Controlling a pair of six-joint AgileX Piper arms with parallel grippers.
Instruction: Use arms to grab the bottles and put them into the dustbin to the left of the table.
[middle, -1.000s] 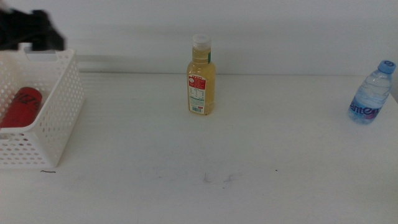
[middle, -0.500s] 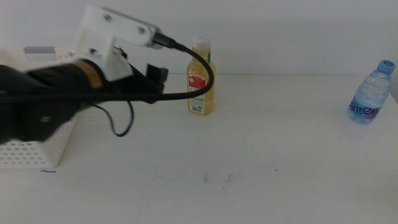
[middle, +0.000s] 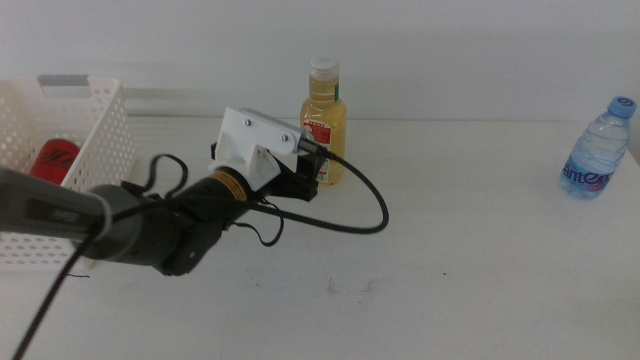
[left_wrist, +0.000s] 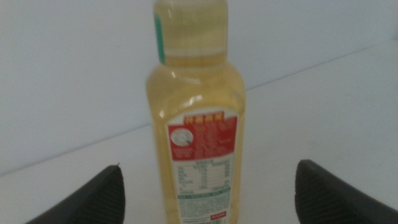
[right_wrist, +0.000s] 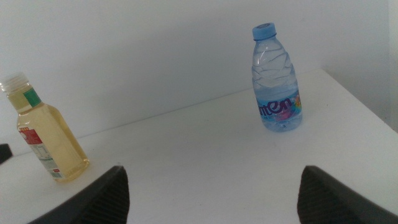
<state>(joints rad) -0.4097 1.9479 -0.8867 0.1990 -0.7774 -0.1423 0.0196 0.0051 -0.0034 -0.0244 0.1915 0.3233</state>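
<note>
The left gripper (left_wrist: 205, 186), jaws wide, is still short of the smooth yellow juice bottle (left_wrist: 196, 134); to the left of it, the perforated white dustbin (middle: 100, 150) holds a red can (middle: 52, 160).

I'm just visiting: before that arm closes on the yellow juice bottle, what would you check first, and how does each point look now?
1. Left gripper jaws open wide: ok.
2. Juice bottle centred ahead of the jaws: ok.
3. Bottle upright, cap on: ok.
4. Jaws far enough forward to flank the bottle: not yet.
5. Dustbin has room, holding only the red can: ok.
6. Right gripper waits far from the juice bottle, water bottle untouched: ok.
</note>
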